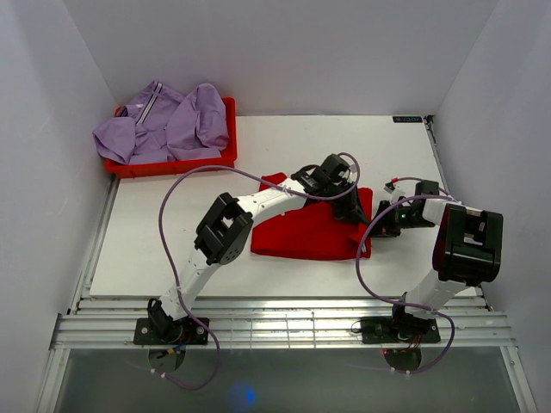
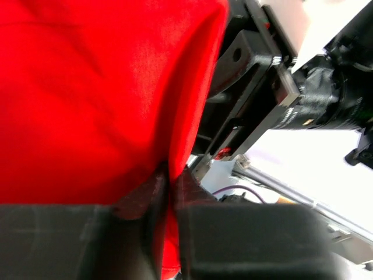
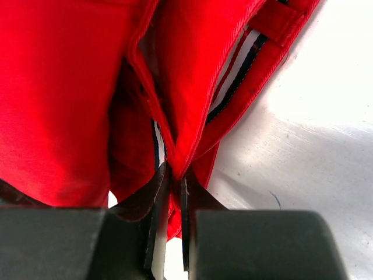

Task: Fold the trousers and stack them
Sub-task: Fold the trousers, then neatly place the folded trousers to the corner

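Note:
Red trousers (image 1: 301,231) lie partly folded on the white table. My left gripper (image 1: 353,209) is at their far right edge, shut on a fold of the red cloth (image 2: 105,93); the wrist view shows it pinched between the fingers (image 2: 168,175). My right gripper (image 1: 379,225) is at the right edge, just right of the left one, shut on the waistband hem (image 3: 175,166), with red cloth (image 3: 64,87) hanging above it. The right arm's gripper body (image 2: 262,93) shows close by in the left wrist view.
A red bin (image 1: 219,153) at the back left holds a purple garment (image 1: 164,125). Purple cables (image 1: 185,185) loop over both arms. White walls enclose the table; a metal rail (image 1: 275,323) runs along the front edge.

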